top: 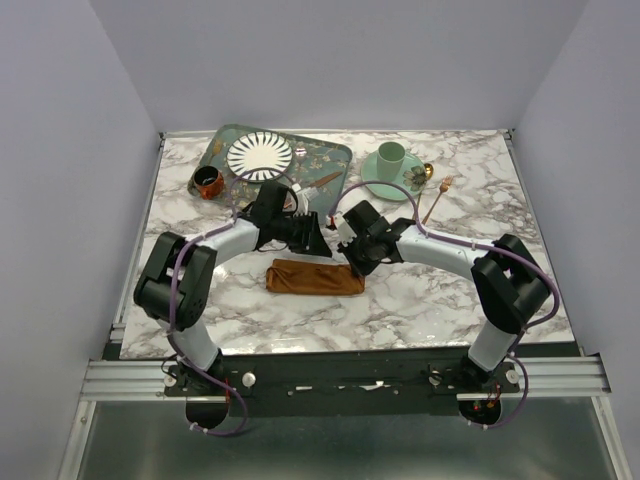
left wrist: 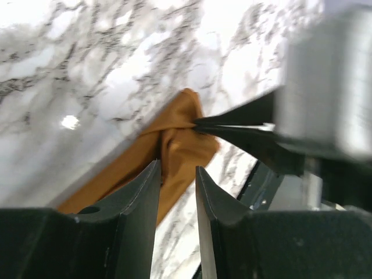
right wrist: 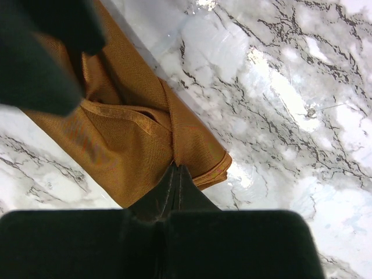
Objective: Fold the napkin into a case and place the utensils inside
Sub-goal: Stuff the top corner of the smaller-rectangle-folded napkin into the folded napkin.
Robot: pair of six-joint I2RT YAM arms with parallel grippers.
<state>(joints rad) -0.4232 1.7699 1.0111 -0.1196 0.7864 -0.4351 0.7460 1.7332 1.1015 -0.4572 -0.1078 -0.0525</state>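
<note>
Left gripper (left wrist: 176, 170): jaws narrowly apart, empty, just above the napkin (top: 315, 277), which lies as a folded strip near table centre. Right gripper (right wrist: 176, 172): pinched shut on the strip's right end. Fold step in hand, I reckon. Fork (top: 437, 200) lies far right, not yet in. Next move calls for laying that end flat and letting go.

Robot test booth in a lab

Plain pale walls (top: 70, 150) close a marble-look counter (top: 430, 300) on three sides. The left arm (top: 215, 245) and the right arm (top: 450, 250), with loose purple cables (top: 178, 290), are bolted to a metal rail (top: 120, 378) at its near edge. A tray (top: 325, 157) carrying a plate (top: 259, 155), and a cup (top: 390, 157) beside it, give a dining look.
</note>
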